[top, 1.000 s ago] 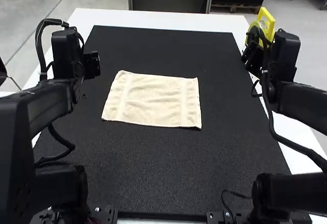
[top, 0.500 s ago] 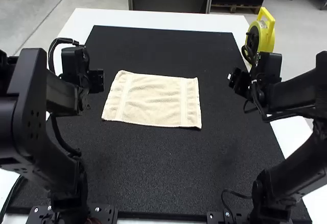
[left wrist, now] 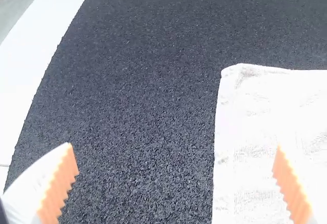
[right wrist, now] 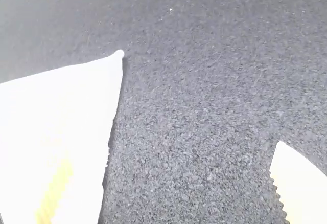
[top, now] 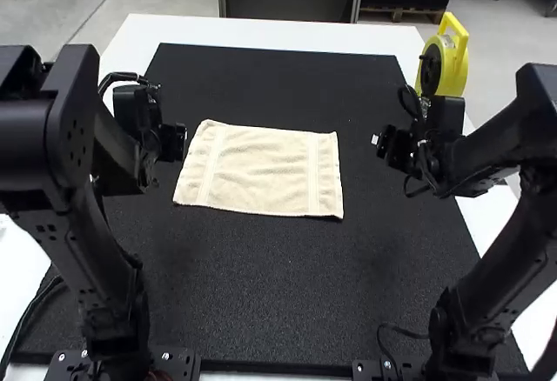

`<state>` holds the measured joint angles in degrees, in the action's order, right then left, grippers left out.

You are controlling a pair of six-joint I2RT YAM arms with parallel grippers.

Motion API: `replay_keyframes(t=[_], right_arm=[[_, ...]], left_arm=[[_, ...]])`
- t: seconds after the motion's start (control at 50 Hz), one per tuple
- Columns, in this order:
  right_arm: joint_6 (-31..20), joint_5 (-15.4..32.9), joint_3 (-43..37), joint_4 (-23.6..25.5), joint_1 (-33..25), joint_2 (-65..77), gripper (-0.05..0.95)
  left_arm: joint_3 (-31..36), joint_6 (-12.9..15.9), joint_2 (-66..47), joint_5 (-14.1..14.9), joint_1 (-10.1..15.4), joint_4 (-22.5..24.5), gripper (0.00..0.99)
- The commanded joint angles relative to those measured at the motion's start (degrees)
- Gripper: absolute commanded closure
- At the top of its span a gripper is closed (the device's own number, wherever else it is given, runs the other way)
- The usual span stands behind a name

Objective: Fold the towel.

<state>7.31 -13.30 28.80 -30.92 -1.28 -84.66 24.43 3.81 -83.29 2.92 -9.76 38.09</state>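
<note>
The high view shows the towel (top: 265,170) spread flat and unfolded on a dark mat (top: 287,285) over the white tabletop (top: 196,29), between the two arms. The job looks to be at its start: lining up for the first fold. The left gripper (left wrist: 173,147) has its fingers spread wide, one over the mat, the other over the towel's side band; the right gripper's (right wrist: 172,151) are spread too, both over the mat. Next, each probably needs to lower and pinch an edge or corner — evenly, or the thin cloth may slip or ruck up. A yellow reel (top: 457,63) stands by the right side, behind the right gripper, and seems out of the fold's way; a black cable (top: 400,327) loops near the right arm's base.
</note>
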Motion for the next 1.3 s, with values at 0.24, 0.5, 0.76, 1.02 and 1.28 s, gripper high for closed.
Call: replay_keyframes(t=[0.24, 0.5, 0.76, 1.02, 1.28], right_arm=[[-1.6, -3.1, 6.2, -4.5, 4.6, -10.1, 0.0], [-1.8, -4.5, 11.2, -7.1, 6.6, -18.0, 0.0], [-1.9, -6.5, 16.0, -8.5, 6.7, -23.9, 0.0], [-1.8, -9.2, 18.8, -9.8, 6.9, -28.5, 0.0], [-1.7, -10.1, 22.1, -11.6, 6.6, -32.9, 0.0]], left_arm=[[5.5, 0.8, -6.7, 4.9, -0.5, 5.5, 0.084], [8.7, 0.7, -13.4, 9.6, -0.7, 9.2, 0.087], [11.5, 0.7, -19.5, 14.0, -2.6, 10.6, 0.087], [13.1, 0.8, -22.4, 17.3, -3.8, 11.8, 0.089], [16.0, 0.8, -27.8, 21.2, -3.8, 13.9, 0.087]])
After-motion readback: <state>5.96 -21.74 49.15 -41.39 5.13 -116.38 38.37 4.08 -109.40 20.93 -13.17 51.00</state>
